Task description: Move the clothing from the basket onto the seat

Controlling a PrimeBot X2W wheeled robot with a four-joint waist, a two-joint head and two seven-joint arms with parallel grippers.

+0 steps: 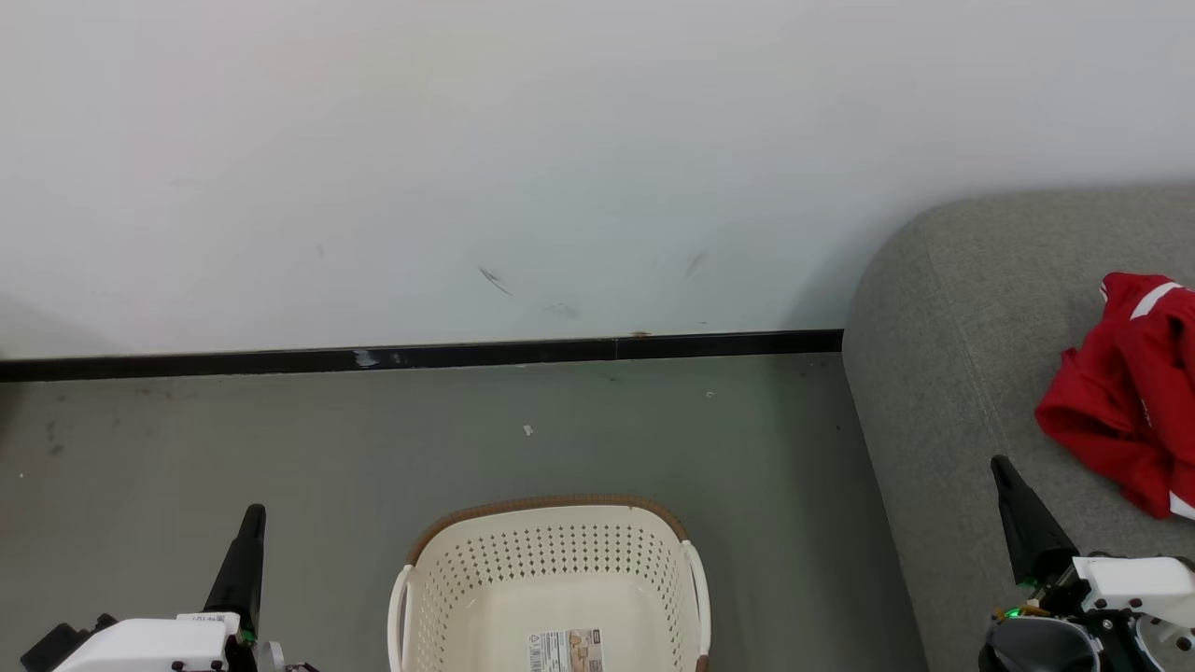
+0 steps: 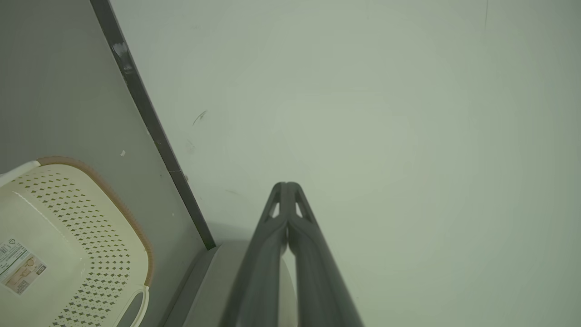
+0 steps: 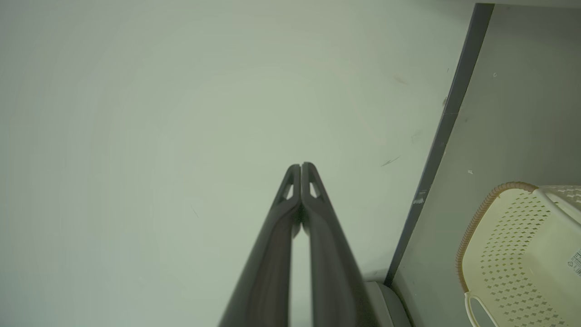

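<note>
Clothing (image 1: 1120, 411) heaped on the seat (image 1: 943, 373) at head view's far right, just beyond right end effector (image 1: 1004, 467), well apart from left end effector (image 1: 254, 513); basket (image 1: 551, 555) bare between them. Left wrist view: fingers (image 2: 272, 236) pressed together, pinching nothing, basket lower left. Right wrist view: likewise closed, empty

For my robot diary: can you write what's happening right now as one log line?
basket: looks empty | shirt: on sofa | left fingers: shut, holding nothing | right fingers: shut, holding nothing
</note>
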